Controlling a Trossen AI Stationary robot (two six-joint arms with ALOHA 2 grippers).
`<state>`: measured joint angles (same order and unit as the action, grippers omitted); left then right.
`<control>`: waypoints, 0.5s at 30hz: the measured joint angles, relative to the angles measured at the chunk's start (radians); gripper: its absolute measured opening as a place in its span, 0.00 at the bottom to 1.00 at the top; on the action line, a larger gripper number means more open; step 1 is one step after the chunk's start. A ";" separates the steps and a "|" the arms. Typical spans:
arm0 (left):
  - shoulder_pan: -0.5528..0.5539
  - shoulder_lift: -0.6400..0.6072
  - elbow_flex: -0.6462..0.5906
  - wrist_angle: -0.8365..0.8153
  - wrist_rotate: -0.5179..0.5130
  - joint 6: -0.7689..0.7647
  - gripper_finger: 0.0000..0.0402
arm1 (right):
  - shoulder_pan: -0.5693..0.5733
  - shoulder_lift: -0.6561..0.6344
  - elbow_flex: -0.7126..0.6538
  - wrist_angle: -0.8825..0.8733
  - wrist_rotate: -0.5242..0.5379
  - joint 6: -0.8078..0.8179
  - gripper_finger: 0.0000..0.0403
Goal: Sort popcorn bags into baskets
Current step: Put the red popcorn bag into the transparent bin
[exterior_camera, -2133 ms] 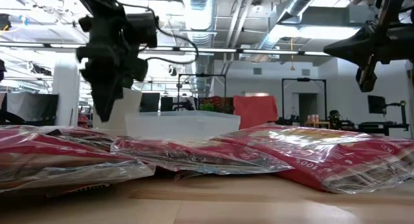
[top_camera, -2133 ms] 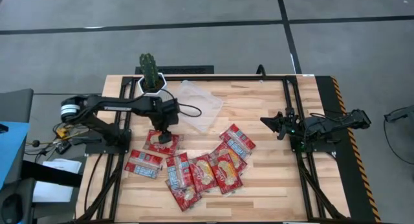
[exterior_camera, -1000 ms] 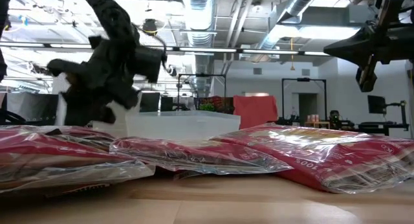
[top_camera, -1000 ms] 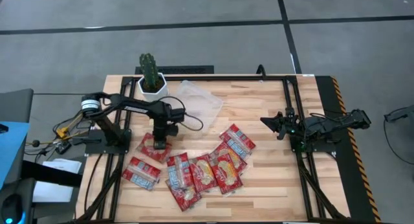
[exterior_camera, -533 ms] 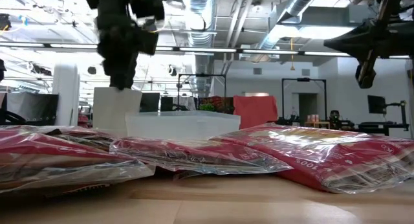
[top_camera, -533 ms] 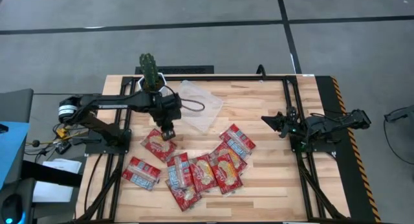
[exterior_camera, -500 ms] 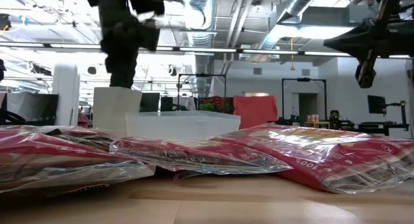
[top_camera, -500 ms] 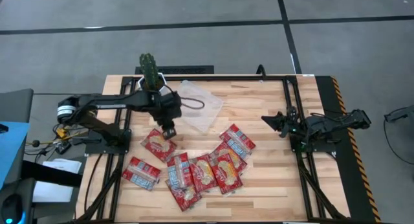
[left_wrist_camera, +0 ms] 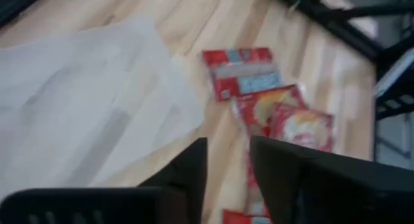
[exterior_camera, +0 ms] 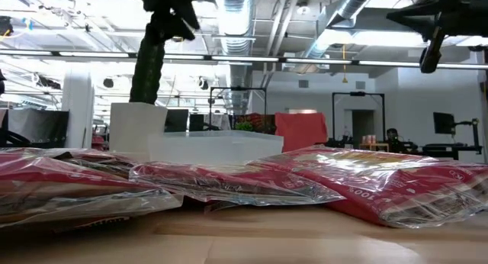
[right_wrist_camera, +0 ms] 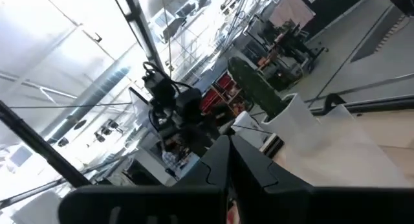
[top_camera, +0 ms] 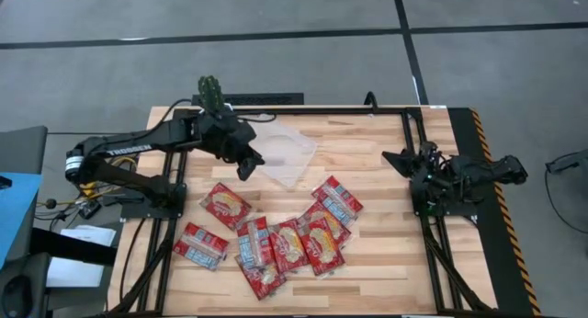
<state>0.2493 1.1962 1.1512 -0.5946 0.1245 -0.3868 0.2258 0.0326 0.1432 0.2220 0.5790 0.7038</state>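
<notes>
Several red popcorn bags [top_camera: 285, 244] lie flat and overlapping on the wooden table; two lie apart at the left of the heap. The clear plastic basket [top_camera: 287, 151] rests on the table beyond them. My left gripper [top_camera: 249, 164] hangs open in the air over the basket's left edge, nothing between its fingers [left_wrist_camera: 194, 166]; its wrist view shows the basket [left_wrist_camera: 84, 101] and bags [left_wrist_camera: 242, 72] below. My right gripper [top_camera: 388, 156] waits shut at the table's right side, raised, fingers [right_wrist_camera: 228, 149] pointing across toward the left arm.
A cactus in a white pot [exterior_camera: 137, 127] stands at the table's far left corner, close behind my left arm [top_camera: 184, 134]. Black frame rails [top_camera: 413, 171] run along the table's sides. Bare wood lies between the bags and the right arm.
My left gripper has risen off a bag at the heap's left and gone toward the far edge, up over the basket's left edge. That bag has stayed on the table. My right gripper has gone up a little.
</notes>
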 joint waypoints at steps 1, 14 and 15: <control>0.000 -0.001 0.013 -0.003 0.012 -0.015 0.31 | -0.003 0.000 0.000 0.020 -0.002 -0.011 0.09; 0.000 -0.002 0.081 -0.513 -0.094 -0.162 0.49 | -0.008 0.021 0.276 -0.417 -0.087 -0.184 0.32; 0.000 -0.002 0.064 -0.511 -0.095 -0.181 0.50 | -0.008 0.036 0.300 -0.469 -0.086 -0.183 0.33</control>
<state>0.2493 1.1937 1.2152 -1.1053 0.0299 -0.5678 0.2180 0.0687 0.4434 -0.2473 0.4926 0.5204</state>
